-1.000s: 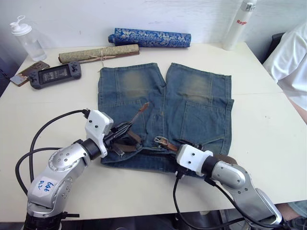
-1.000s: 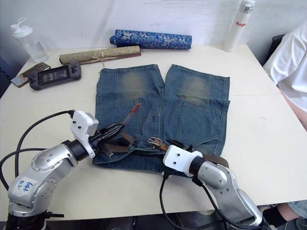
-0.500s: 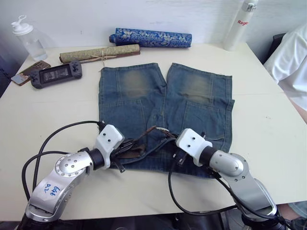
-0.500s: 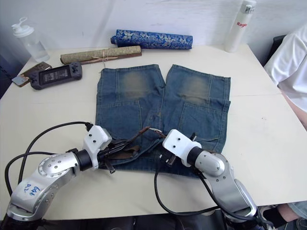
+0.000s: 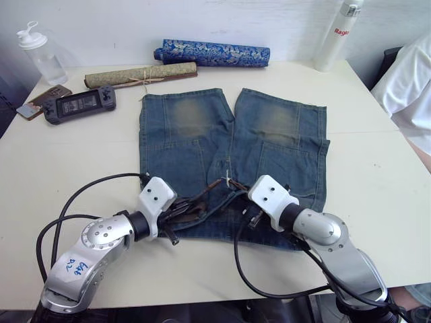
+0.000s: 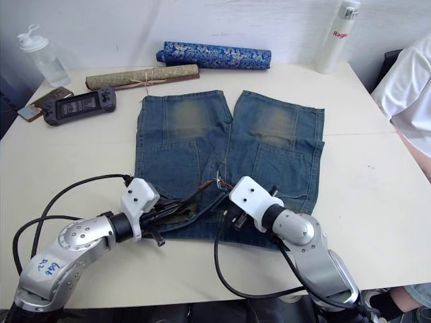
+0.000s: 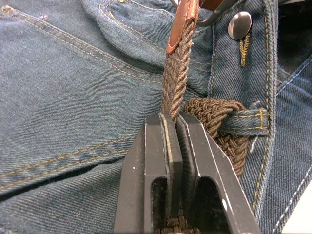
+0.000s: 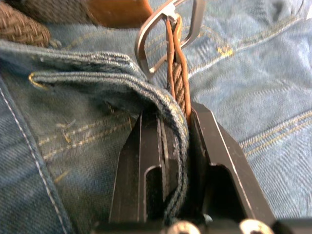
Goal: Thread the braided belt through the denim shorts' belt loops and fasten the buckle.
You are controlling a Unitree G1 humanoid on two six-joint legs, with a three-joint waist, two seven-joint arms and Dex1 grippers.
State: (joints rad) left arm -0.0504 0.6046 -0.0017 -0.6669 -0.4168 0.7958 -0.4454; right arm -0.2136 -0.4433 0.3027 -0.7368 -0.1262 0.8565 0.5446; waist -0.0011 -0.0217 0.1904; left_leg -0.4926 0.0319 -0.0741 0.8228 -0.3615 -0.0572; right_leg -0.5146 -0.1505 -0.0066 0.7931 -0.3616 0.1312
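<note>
The denim shorts point(image 5: 229, 155) lie flat mid-tabletop point(image 5: 377, 168), waistband toward the near edge. There the left gripper point(image 7: 176, 127) pinches the braided belt point(image 7: 176, 73), while the right gripper point(image 8: 174, 122) clamps belt and denim just behind the buckle point(image 8: 168, 24). A clear bottle point(image 5: 40, 54) stands at the far left corner.

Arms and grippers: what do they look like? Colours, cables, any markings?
Both arms are rounded silver-grey metal links with black joints. Each wrist carries a white boxy housing. The left gripper and right gripper have flat black fingers. Loose black cables loop along each arm. The left arm bears a white sticker with blue handwriting.
</note>
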